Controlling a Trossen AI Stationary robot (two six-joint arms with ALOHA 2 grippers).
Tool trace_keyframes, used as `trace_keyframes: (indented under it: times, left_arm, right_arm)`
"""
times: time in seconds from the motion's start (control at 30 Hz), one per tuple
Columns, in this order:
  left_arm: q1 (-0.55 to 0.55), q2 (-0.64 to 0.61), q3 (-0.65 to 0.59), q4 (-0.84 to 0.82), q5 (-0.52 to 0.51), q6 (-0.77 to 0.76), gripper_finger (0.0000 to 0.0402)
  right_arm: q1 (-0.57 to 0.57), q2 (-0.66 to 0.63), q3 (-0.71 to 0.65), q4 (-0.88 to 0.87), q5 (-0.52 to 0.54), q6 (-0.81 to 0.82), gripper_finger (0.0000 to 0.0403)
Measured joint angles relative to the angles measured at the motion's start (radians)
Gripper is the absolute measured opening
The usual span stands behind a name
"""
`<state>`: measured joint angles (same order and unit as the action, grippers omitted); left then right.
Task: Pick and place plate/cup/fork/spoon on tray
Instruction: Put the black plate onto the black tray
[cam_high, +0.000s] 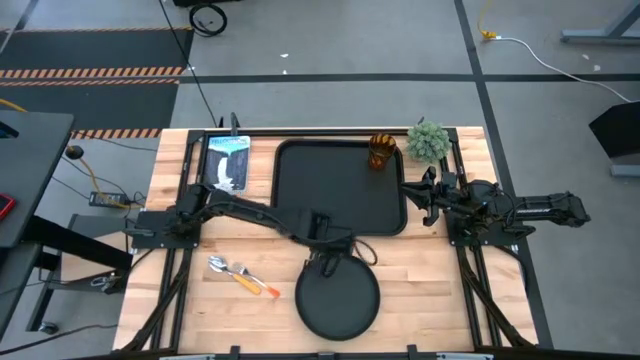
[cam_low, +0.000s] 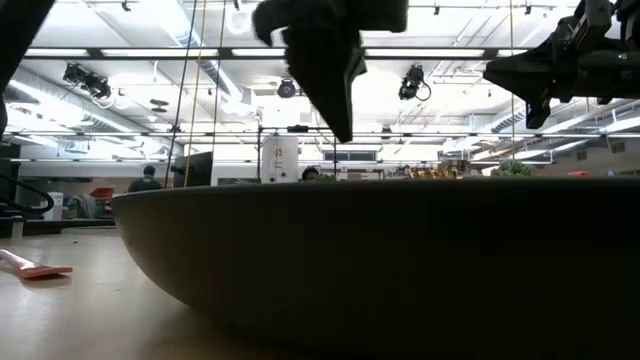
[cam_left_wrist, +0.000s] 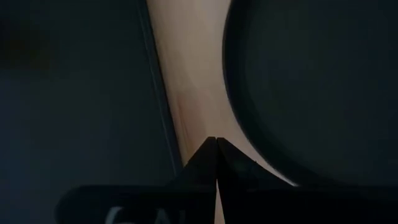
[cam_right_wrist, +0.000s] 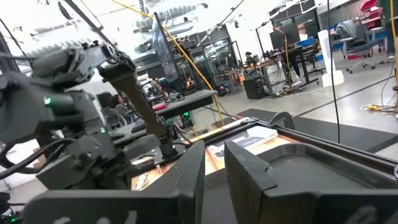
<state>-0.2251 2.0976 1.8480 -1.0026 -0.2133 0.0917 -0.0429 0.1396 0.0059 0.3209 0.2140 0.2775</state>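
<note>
The round black plate (cam_high: 338, 297) lies flat on the wooden table near its front edge and fills the low view (cam_low: 380, 250). The black tray (cam_high: 330, 180) lies behind it. The amber cup (cam_high: 382, 151) stands in the tray's far right corner. The fork and spoon (cam_high: 240, 275) lie side by side on the table left of the plate, and an orange handle shows in the low view (cam_low: 35, 268). My left gripper (cam_high: 326, 243) is shut and points down over the wood strip between tray (cam_left_wrist: 74, 93) and plate (cam_left_wrist: 323, 81), above the plate's far rim (cam_low: 343, 130). My right gripper (cam_high: 425, 195) waits at the tray's right edge, its fingers (cam_right_wrist: 214, 171) a narrow gap apart.
A green fuzzy plant ball (cam_high: 428, 140) stands at the table's far right, beside the cup. A blue-and-white booklet (cam_high: 228, 160) lies at the far left, beside the tray. Bare wood shows left and right of the plate.
</note>
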Motion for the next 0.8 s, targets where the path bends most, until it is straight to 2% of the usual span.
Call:
trace_keyframes:
  times: [0.17, 0.27, 0.43, 0.57, 0.8]
  left_arm:
    - [-0.022, -0.135, -0.201, 0.152, -0.016, -0.114, 0.0006]
    - [-0.020, -0.223, -0.296, 0.181, -0.011, -0.265, 0.0012]
    - [-0.023, -0.290, -0.419, 0.225, -0.016, -0.570, 0.0032]
    - [-0.045, -0.297, -0.471, 0.277, 0.005, -0.733, 0.0075]
    - [-0.067, -0.263, -0.482, 0.324, 0.013, -0.994, 0.0171]
  right_arm:
    - [0.000, 0.004, 0.000, -0.001, 0.001, 0.000, 0.0068]
    - [0.000, 0.004, 0.000, -0.001, 0.001, 0.000, 0.0068]
    - [0.000, 0.004, 0.000, 0.000, 0.000, 0.000, 0.0068]
    - [0.000, 0.004, 0.000, 0.000, 0.001, 0.000, 0.0068]
    - [0.000, 0.005, 0.000, 0.013, 0.001, 0.000, 0.0068]
